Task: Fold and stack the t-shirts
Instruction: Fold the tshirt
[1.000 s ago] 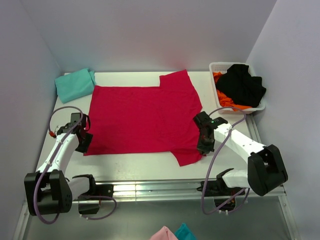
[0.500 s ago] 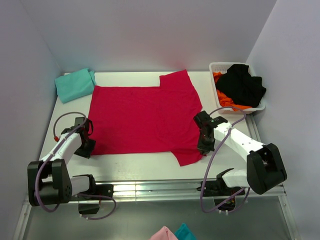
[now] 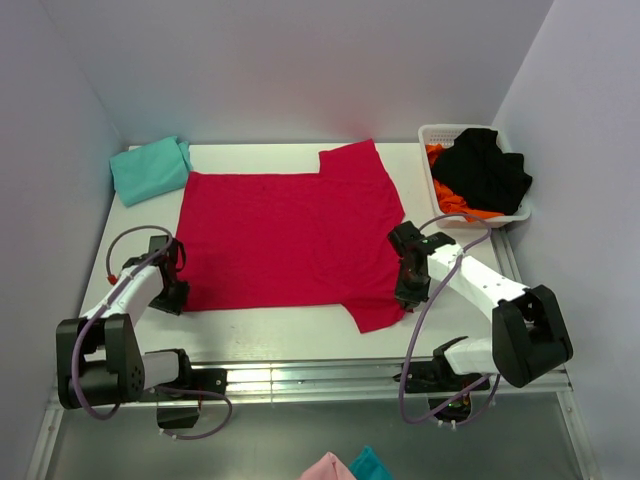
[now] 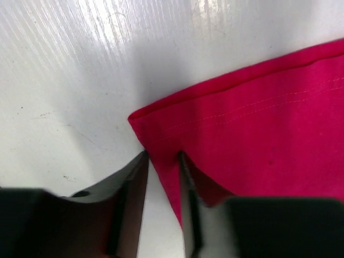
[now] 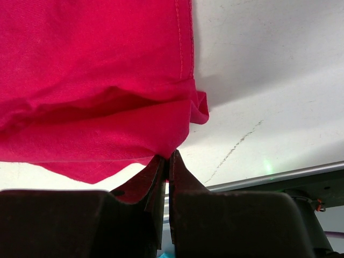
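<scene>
I've got the crimson t-shirt (image 3: 285,235) lying flat across the counter (image 3: 300,325), with the folded teal t-shirt (image 3: 150,168) at the counter's far-left corner. My left end effector (image 4: 161,158) is slightly spread, straddling the shirt's near-left hem corner. My right end effector (image 5: 167,158) is pressed together, pinching the crimson cloth by the near-right sleeve.

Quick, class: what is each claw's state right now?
Left claw: open, astride a corner of the red t-shirt.
Right claw: closed, pinching the red t-shirt's edge.
</scene>
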You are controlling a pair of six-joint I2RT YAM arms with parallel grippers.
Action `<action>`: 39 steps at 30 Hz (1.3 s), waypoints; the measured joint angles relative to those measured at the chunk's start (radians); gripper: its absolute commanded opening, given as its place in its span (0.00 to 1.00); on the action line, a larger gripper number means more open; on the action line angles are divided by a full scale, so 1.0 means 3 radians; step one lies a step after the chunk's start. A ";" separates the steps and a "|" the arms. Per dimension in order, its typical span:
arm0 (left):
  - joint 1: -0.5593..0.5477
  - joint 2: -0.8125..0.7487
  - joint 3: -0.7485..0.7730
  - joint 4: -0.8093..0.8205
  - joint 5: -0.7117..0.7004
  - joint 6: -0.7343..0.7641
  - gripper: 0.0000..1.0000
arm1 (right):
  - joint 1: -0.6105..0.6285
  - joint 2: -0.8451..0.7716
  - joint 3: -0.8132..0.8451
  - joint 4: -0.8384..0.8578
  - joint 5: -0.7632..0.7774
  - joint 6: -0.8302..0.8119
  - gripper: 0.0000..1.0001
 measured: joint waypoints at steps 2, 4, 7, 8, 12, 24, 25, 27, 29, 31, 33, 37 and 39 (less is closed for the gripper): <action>0.0022 0.0001 -0.0011 0.0034 0.0001 0.0022 0.27 | -0.0006 0.0004 0.0000 0.0000 -0.0011 -0.0006 0.01; 0.0052 0.0008 -0.0013 0.0072 0.0006 0.0045 0.19 | -0.0013 0.0010 0.0000 0.0000 -0.0018 -0.0009 0.00; 0.0102 0.0019 -0.0013 0.0165 0.0028 0.0103 0.08 | -0.0019 0.0014 0.0000 0.0000 -0.0025 -0.0009 0.00; 0.0111 0.0019 -0.0013 0.0191 0.0034 0.0122 0.06 | -0.0019 0.0014 0.0000 0.0000 -0.0025 -0.0009 0.00; 0.0130 -0.0043 -0.0006 0.0202 0.0076 0.0175 0.01 | -0.0019 -0.0010 0.0013 -0.0050 -0.0025 -0.0004 0.00; 0.0139 -0.0520 0.0359 -0.0304 0.0444 0.0343 0.00 | -0.0020 -0.0474 0.0568 -0.0603 -0.0033 0.0130 0.00; 0.0139 -0.0496 0.0451 -0.0338 0.0473 0.0367 0.00 | -0.0022 -0.0450 0.0645 -0.0629 -0.0031 0.0131 0.00; 0.0139 -0.0397 0.0671 -0.0369 0.0533 0.0416 0.00 | -0.0022 -0.0367 0.0804 -0.0664 -0.0024 0.0131 0.00; 0.0139 -0.0276 0.0874 -0.0364 0.0576 0.0456 0.00 | -0.0023 -0.0238 0.0989 -0.0698 -0.0022 0.0130 0.00; 0.0139 -0.0107 0.1088 -0.0370 0.0619 0.0495 0.00 | -0.0025 -0.0081 0.1191 -0.0708 -0.0008 0.0127 0.00; 0.0139 0.0052 0.1263 -0.0361 0.0649 0.0530 0.00 | -0.0028 0.0104 0.1411 -0.0718 0.0014 0.0111 0.00; 0.0146 0.0402 0.1607 -0.0327 0.0713 0.0594 0.00 | -0.0029 0.0472 0.1792 -0.0699 0.0065 0.0069 0.00; 0.0158 0.0577 0.1757 -0.0315 0.0741 0.0621 0.00 | -0.0037 0.0670 0.1981 -0.0702 0.0089 0.0046 0.00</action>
